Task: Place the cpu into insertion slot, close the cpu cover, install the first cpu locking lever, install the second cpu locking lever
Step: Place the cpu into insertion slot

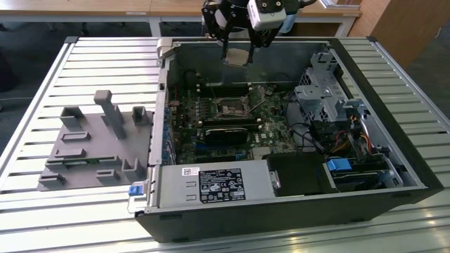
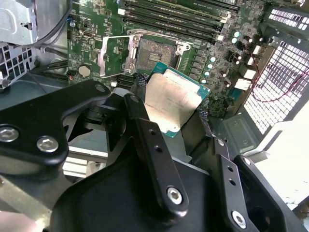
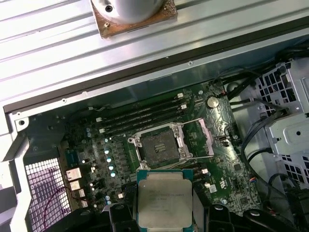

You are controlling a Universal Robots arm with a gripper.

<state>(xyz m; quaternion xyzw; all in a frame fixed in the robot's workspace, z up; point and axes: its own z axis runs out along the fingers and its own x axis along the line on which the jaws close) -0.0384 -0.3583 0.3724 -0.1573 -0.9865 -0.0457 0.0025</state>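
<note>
In front of the far wall of the open computer case (image 1: 281, 216) in the exterior view, grips the cpu (image 2: 171, 104) by two opposite edges between the fingers (image 2: 145, 130) of the gripper (image 1: 239, 51). Hangs well apart from the exposed insertion slot (image 3: 158, 145), with the cpu cover (image 3: 202, 137) swung open just beside it.

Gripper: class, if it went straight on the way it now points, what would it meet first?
Probably the insertion slot on the motherboard: the gripper points down into the case, holding the cpu, and the slot sits just ahead. Depth is unclear, so perhaps the motherboard beside it.
</note>
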